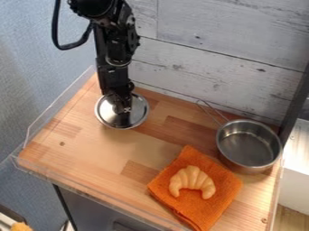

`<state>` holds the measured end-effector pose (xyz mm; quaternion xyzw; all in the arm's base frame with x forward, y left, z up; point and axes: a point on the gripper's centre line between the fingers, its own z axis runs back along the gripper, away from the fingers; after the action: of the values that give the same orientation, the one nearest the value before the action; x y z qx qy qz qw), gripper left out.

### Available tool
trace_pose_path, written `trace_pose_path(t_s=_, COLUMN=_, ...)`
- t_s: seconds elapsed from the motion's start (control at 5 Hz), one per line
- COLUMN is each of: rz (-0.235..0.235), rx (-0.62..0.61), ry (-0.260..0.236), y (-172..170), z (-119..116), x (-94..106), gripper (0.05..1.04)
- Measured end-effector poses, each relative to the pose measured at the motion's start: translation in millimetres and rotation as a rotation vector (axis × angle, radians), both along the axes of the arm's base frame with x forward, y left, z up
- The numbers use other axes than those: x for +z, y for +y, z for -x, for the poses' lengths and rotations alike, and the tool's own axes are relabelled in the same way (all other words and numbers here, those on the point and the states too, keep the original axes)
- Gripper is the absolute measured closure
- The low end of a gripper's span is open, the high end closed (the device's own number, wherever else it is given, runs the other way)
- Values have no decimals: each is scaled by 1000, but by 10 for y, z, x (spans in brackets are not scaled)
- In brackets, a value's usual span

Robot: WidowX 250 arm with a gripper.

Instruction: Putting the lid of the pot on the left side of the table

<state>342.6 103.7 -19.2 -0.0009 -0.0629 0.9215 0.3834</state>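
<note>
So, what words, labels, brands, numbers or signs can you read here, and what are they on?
None: no text can be read on the lid, the pot, the orange cloth, the croissant or the wooden table.
The gripper carries a small pale mark, too small to read.

A toy croissant (192,178) lies on an orange cloth (226,188), both tips toward the view's lower edge; behind stands a wall of whitewashed planks (211,27); at the right, a dark upright strip (296,99) rises near a white block-shaped unit (296,173); a blue-grey surface (27,67) spans the upper left
</note>
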Motion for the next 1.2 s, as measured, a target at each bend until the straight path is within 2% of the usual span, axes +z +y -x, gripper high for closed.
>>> trace_pose_path(t_s=0.2, rz=18, rx=7, ry=23, y=3, z=3, x=-136, gripper=798)
trace_pose_path(t_s=0.4, rz=24, rx=18, ry=5, y=47, z=-10, x=-152, gripper=798)
trace_pose_path(t_s=0.6, rz=59, rx=57, ry=-21, y=30, z=26, x=-176, gripper=729)
trace_pose_path(t_s=1.0, rz=72, rx=64, ry=-21, y=29, z=53, x=-170, gripper=146)
trace_pose_path(t_s=1.2, rz=81, rx=68, ry=-25, y=23, z=75, x=-129, gripper=76)
